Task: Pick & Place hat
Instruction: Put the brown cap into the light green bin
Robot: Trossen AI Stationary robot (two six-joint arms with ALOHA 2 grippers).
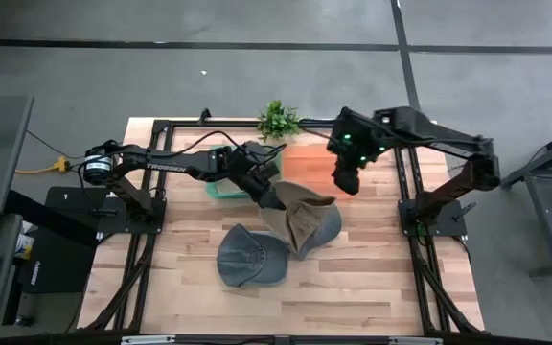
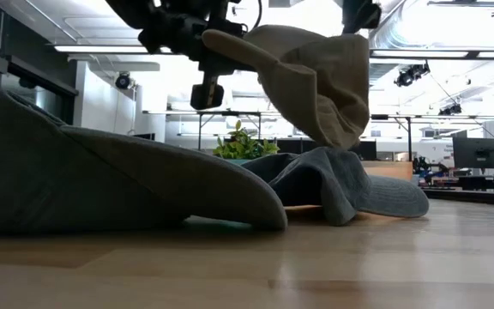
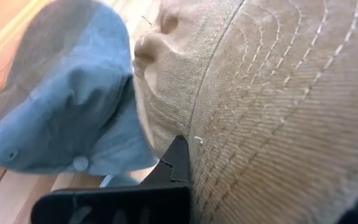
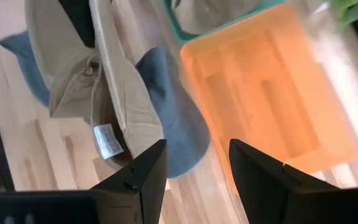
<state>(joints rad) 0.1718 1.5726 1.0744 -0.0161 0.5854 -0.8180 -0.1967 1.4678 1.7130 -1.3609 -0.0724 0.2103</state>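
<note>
A tan hat [image 1: 302, 220] [image 2: 316, 77] hangs from my left gripper [image 1: 274, 198] over the middle of the table; that gripper is shut on it. Below it a blue-grey hat [image 1: 328, 226] [image 3: 61, 93] lies on the wood. A grey cap [image 1: 250, 259] [image 2: 101, 176] rests flat nearer the table's near edge. My right gripper [image 1: 345, 178] [image 4: 194, 180] is open and hovers above the orange bin [image 1: 307, 165], touching nothing. My left gripper holds the tan hat by its stitched brim [image 3: 272, 106], pinched between the two fingers; one finger [image 3: 176, 163] shows against the brim's edge. It comes from the table's left, slanting down. The crown hangs below the brim [image 2: 230, 47], with its lower end [image 2: 341, 137] at the blue-grey hat; whether they touch I cannot tell.
A teal bin [image 1: 224, 189] sits under the left arm, next to the orange bin [image 4: 266, 93]. A small green plant [image 1: 278, 120] stands at the far edge. Black frame rails run along the table's left and right sides. Bare wood shows along the near edge.
</note>
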